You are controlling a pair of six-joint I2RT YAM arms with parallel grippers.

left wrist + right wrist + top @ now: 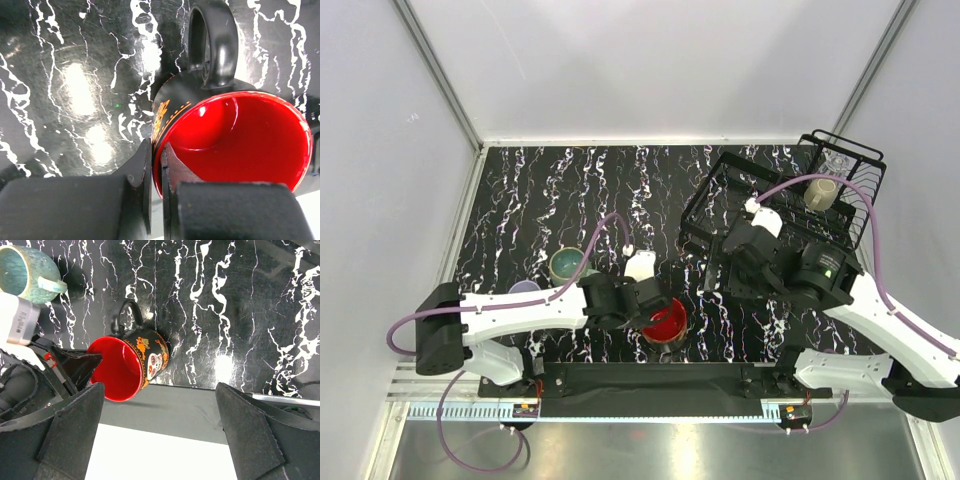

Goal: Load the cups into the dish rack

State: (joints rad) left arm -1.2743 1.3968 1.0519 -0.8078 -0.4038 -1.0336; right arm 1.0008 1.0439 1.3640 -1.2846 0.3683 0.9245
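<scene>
While the left gripper (156, 172) had its jaws closed down to a narrow slot on the rim of the large dark mug (235, 135), one finger (140, 175) lay against the black outer wall and the other sat inside against the glossy red lining. The mug was tipped, its mouth turned toward the gripper and its handle pointing away. The right wrist view showed orange and white figures printed on its side. It sat near the front middle of the black, white-veined table (540, 190). Whether its base touched the surface or hung just clear of it could not be told from these views.

The right gripper (160, 405) stood wide open with nothing between its fingers. In the overhead view that arm was poised by the near left corner of the dish rack (720, 195), which occupied the far right of the table. Inside the rack, a beige mug (820, 192) stood toward the far end, and what looked like a clear glass (837, 160) sat just beyond it in the back corner.

On the table to the left, the teal-green mug (565, 263) stood upright, well apart from the rack. The lavender tumbler (525, 288) was near it, partly hidden behind the left arm.
</scene>
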